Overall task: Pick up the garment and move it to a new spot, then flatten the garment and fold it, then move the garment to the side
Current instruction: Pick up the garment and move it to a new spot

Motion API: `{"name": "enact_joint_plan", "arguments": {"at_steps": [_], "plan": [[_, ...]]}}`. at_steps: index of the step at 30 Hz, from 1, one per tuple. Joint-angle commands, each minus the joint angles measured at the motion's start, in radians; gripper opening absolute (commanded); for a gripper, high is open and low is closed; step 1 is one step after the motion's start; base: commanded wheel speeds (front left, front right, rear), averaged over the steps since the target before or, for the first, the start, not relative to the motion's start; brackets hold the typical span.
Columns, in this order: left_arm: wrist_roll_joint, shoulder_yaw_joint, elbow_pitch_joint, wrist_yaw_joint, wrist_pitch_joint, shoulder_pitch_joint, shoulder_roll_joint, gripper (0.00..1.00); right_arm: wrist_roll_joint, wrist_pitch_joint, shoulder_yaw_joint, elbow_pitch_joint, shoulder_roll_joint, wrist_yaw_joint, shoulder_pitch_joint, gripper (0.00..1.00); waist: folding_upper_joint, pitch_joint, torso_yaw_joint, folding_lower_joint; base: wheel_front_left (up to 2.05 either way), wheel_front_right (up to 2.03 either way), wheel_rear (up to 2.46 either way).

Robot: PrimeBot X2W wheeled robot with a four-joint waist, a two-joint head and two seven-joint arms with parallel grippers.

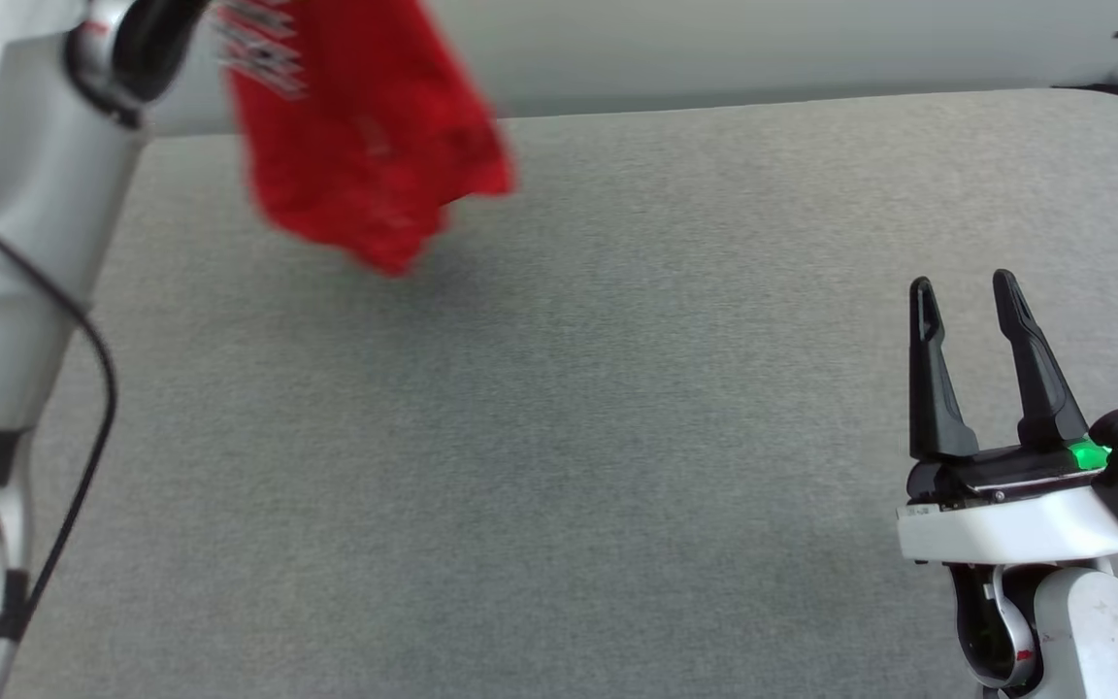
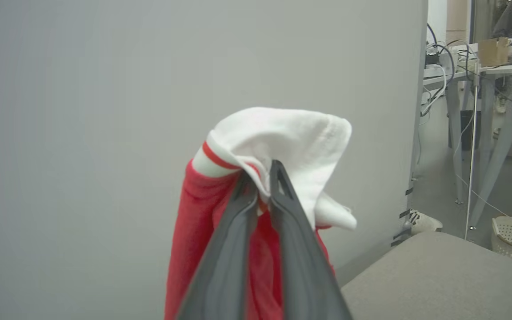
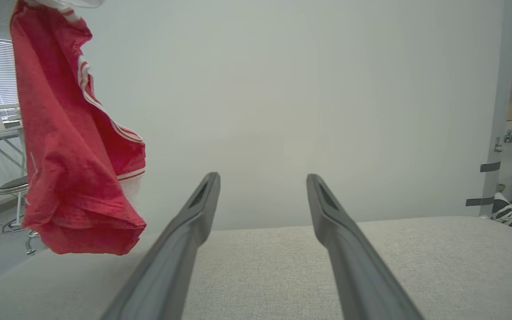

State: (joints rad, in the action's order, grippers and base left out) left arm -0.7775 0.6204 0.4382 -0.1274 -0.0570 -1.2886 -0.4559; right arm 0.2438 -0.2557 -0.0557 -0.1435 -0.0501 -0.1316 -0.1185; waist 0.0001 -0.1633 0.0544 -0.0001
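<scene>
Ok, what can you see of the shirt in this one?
The shirt is red, soft knit fabric, with a white sleeve edged in red stripe and striped trim along an opening. It hangs bunched and lengthwise, blurred in the head view, pinched at the sleeve by the shut left end effector. Its lower hem appears to hang just above the grey table, touching nothing else.

The garment (image 1: pixel 365 146) is blurred, lettering unreadable, its top cut off by the upper edge
</scene>
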Motion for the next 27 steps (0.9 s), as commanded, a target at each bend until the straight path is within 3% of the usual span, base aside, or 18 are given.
{"name": "enact_joint_plan", "arguments": {"at_steps": [1,9,19,27], "plan": [[0.013,0.013,0.018,-0.001,0.014,-0.039,0.024,0.0,0.012,-0.006,0.005,-0.004,0.0,0.001,0.002,1.0,-0.0001,0.008,0.05,0.0001,0.0,0.0,0.0],[-0.042,0.117,0.1,-0.003,0.106,-0.072,0.123,0.0,0.043,-0.006,0.028,-0.004,0.0,0.001,0.006,1.0,-0.0001,-0.002,0.12,0.0001,0.0,0.0,0.0],[-0.224,0.28,0.159,-0.003,0.147,0.29,0.11,0.0,0.046,-0.006,0.04,-0.002,0.0,0.001,0.012,1.0,-0.0001,-0.009,0.112,0.0001,0.0,0.0,0.0],[-0.306,0.258,0.37,0.033,0.221,0.499,0.108,0.0,0.024,-0.006,0.034,0.019,0.0,0.001,0.023,1.0,-0.0001,-0.01,0.048,0.0001,0.0,0.0,0.0]]}}
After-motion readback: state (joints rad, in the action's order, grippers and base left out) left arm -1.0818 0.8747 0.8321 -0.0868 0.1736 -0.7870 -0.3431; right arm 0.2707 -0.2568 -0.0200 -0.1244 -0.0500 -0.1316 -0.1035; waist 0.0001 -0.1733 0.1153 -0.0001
